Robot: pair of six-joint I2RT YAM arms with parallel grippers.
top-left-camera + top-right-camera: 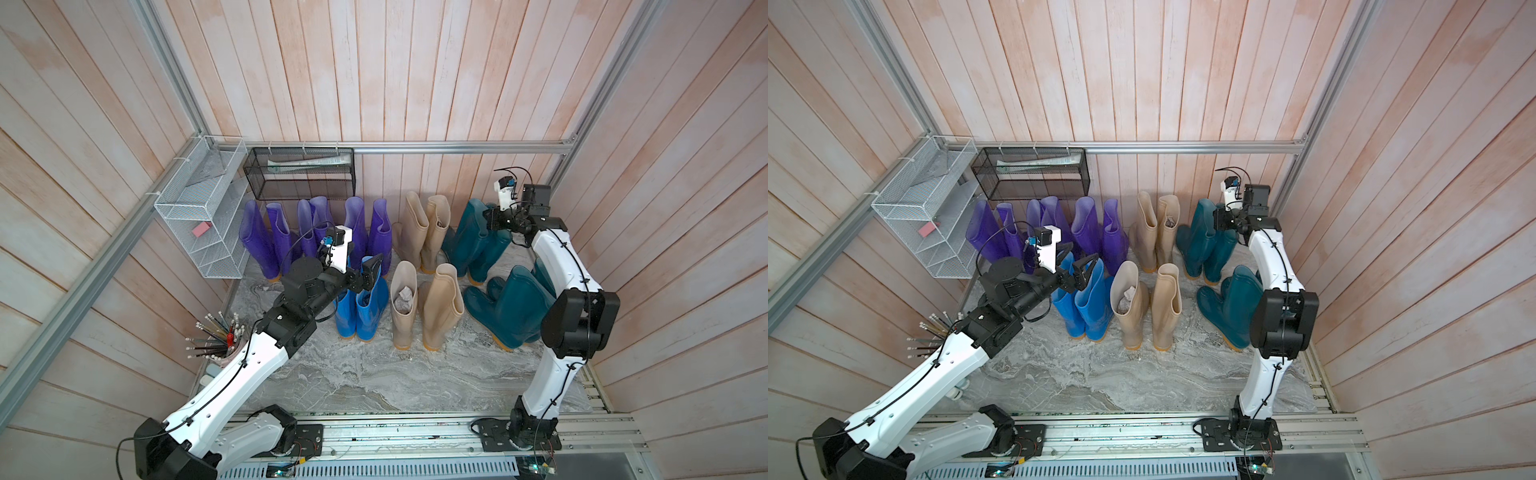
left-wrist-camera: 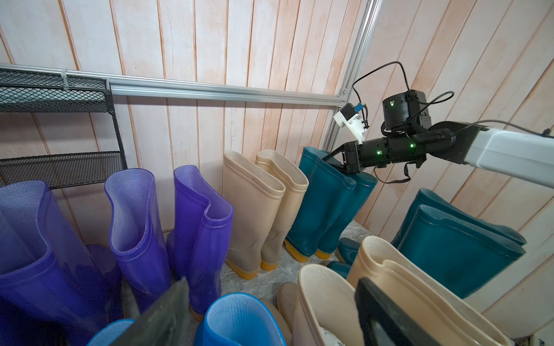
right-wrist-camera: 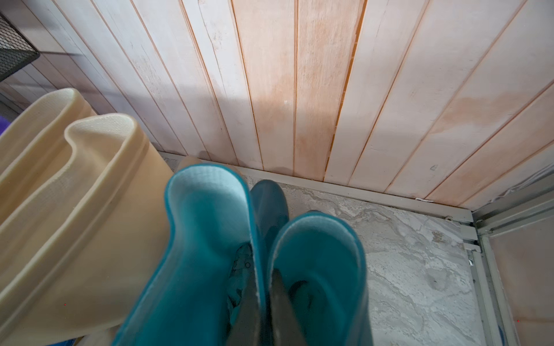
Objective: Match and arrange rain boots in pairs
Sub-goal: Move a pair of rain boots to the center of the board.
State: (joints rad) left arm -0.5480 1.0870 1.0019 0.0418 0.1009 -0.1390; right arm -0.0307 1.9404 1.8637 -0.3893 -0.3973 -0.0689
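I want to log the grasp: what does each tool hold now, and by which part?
The right tool pinches the top rims of the back teal boots; the left tool is open, holding nothing.

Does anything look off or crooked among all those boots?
Mostly tidy. One front beige rain boot has its top rim buckled inward, while its neighbour gapes open with crumpled paper inside. The right gripper is shut on the touching rims of the two back dark teal boots, pinching both together.
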